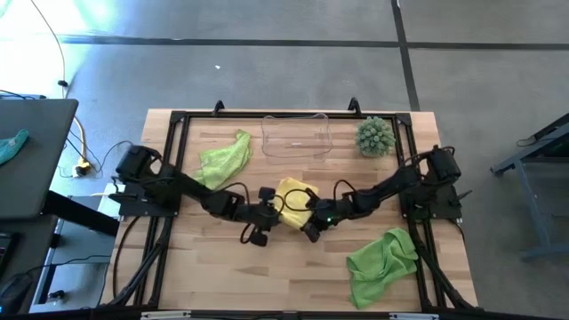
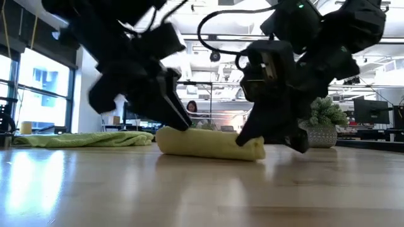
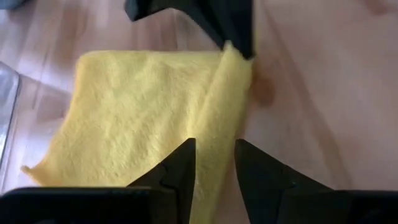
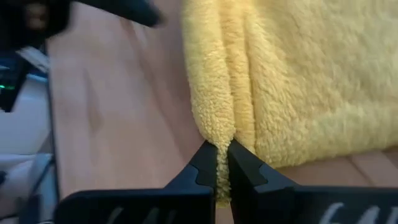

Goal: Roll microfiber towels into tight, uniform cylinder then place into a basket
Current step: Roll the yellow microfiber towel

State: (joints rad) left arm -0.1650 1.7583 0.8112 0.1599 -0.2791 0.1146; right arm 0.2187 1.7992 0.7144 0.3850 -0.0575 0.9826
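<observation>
The yellow towel (image 1: pixel 293 197) lies mid-surface, just near of the clear basket (image 1: pixel 295 136), with its near edge turned over into the start of a roll — the low view shows a short, thick tube lying flat on the wood. The right claw (image 4: pixel 222 160) is pinched shut on the right end of that rolled edge. The left claw (image 3: pixel 214 163) sits at the left end with its jaws part-way apart, straddling the fold; whether it truly grips the cloth I cannot tell.

To do this step well, both ends should probably turn together and at the same pace, away toward the basket, so the tube stays even rather than coning. The left claw likely needs a firm hold before any turning, or its end will lag and loosen. Keeping a slight outward pull between the two claws should hold the roll tight — slack in the middle would let it bulge.

The two green towels wait untouched: one (image 1: pixel 224 159) far left beside the basket, one (image 1: pixel 382 262) near right. The spiky plant (image 1: pixel 374 136) stands right of the basket.
</observation>
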